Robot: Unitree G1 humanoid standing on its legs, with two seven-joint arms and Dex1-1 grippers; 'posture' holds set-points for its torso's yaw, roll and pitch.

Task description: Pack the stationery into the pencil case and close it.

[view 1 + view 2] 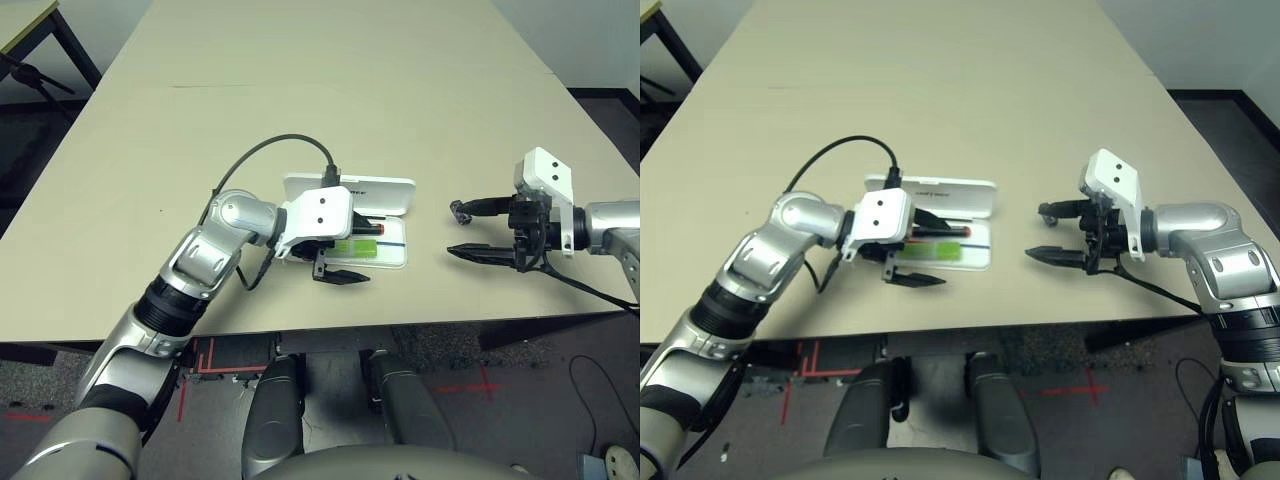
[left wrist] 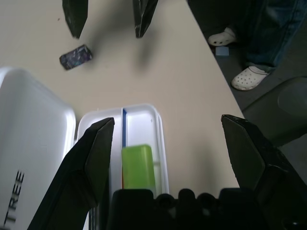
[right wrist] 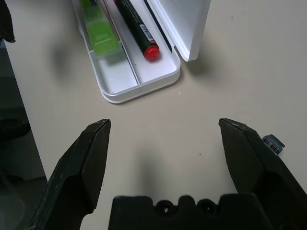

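The open pencil case (image 1: 385, 250) lies on the surface (image 1: 300, 100) holding the red marker (image 3: 136, 28) and green bar (image 3: 101, 36), left gripper (image 1: 345, 262) fingers spread above it, right gripper (image 1: 472, 232) fingers spread beside the small dark piece (image 2: 76, 56).

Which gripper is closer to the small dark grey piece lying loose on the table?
Right. The right gripper is open right beside the dark grey piece; the left gripper is over the open pencil case, farther away.
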